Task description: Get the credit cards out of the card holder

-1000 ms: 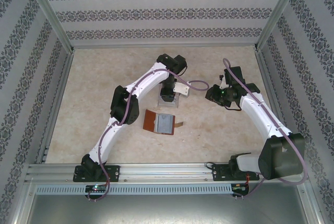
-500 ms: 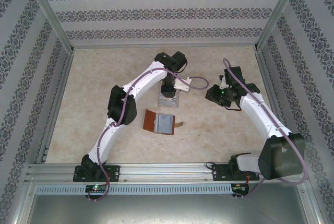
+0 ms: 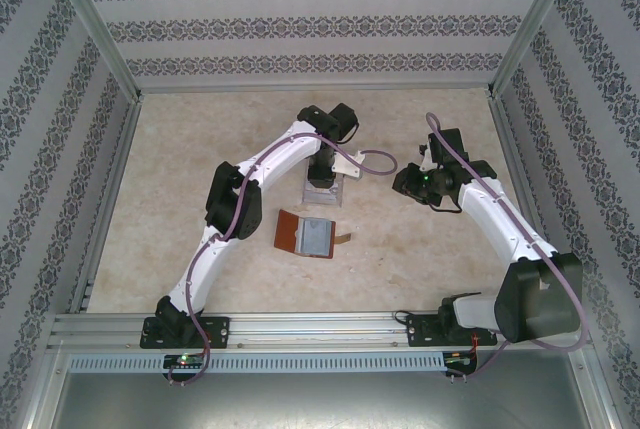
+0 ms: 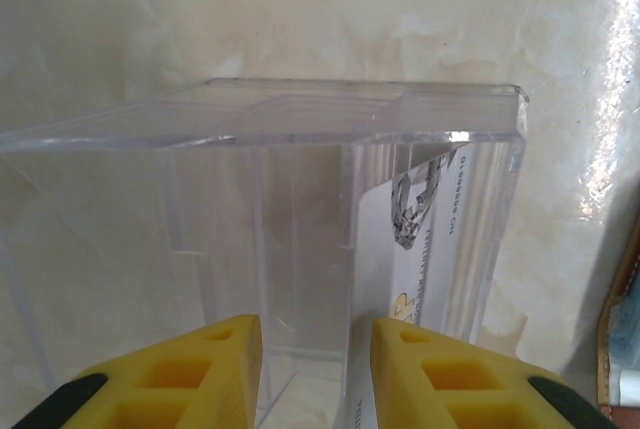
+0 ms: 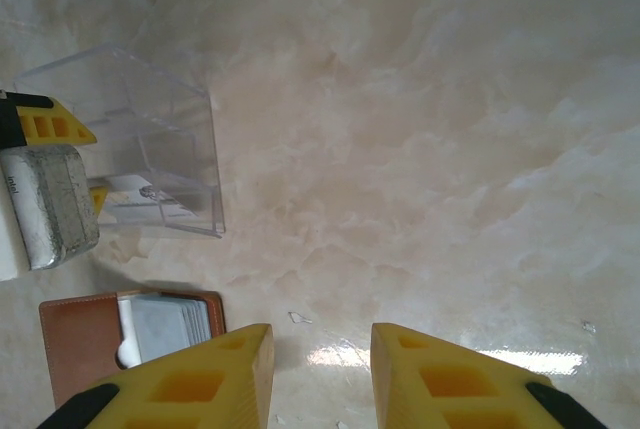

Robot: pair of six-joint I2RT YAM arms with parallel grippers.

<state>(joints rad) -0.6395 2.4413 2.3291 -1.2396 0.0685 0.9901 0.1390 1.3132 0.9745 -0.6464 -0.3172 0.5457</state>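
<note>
Left wrist view: we are hovering empty, part-open left fingers [image 4: 238, 364] over the clear box [image 4: 300, 114] holding one credit card [image 4: 425, 249], more cards [image 5: 165, 327] waiting in the card holder [image 5: 80, 341] at lower-left of the right wrist view beside our empty, part-open right fingers [image 5: 245, 369].

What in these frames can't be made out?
- Number of credit cards in the card holder: right wrist view, cut by the bottom edge; top view, too small.
- Print on the card in the clear box: left wrist view, blurred through plastic, partly behind the left gripper.
</note>
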